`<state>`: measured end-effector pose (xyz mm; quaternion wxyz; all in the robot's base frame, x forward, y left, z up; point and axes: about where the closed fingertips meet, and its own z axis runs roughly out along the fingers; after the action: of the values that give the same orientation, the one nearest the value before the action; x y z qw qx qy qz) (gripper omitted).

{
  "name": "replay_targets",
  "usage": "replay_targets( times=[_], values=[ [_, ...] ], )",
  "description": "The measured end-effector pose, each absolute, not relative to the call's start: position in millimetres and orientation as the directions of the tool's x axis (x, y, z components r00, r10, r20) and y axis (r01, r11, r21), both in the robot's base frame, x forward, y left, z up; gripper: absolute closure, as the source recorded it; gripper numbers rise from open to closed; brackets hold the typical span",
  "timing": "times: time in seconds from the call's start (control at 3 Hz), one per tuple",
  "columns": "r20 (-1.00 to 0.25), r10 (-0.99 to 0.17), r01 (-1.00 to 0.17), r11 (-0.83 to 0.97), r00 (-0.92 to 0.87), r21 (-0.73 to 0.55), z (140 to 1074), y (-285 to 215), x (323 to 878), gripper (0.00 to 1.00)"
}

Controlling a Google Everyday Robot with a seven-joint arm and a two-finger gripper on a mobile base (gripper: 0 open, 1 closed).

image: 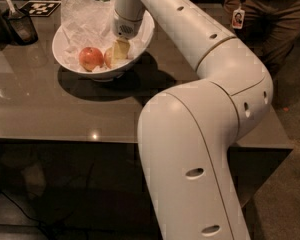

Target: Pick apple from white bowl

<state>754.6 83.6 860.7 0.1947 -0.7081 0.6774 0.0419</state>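
A dark cup (21,26) is seen at ten o'clock, a red apple (91,58) nearer in, a badge (237,18) toward one o'clock; the gripper (121,49) is found at eleven o'clock.

Pincer (119,50) is sitting low inside the white bowl (70,64), pressing close on the apple (109,59). Redder apple (91,58) is blocking the left side and crumpled paper (85,19) is rising behind. Arm (200,34) is filling the right; worktop (50,109) in front is lying open.
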Motion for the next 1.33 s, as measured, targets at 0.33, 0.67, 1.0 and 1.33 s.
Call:
replay_targets(
  times=[0.33,0.67,1.0,1.33],
  values=[
    [-0.308,-0.946,-0.974,-0.029,0.1,-0.226,864,85,754,0.0],
    [-0.302,-0.947,-0.973,-0.037,0.107,-0.229,865,86,754,0.0],
    [-0.288,-0.949,-0.962,-0.045,0.125,-0.269,879,84,760,0.0],
    [-0.288,-0.949,-0.962,-0.046,0.125,-0.269,879,84,760,0.0]
  ],
)
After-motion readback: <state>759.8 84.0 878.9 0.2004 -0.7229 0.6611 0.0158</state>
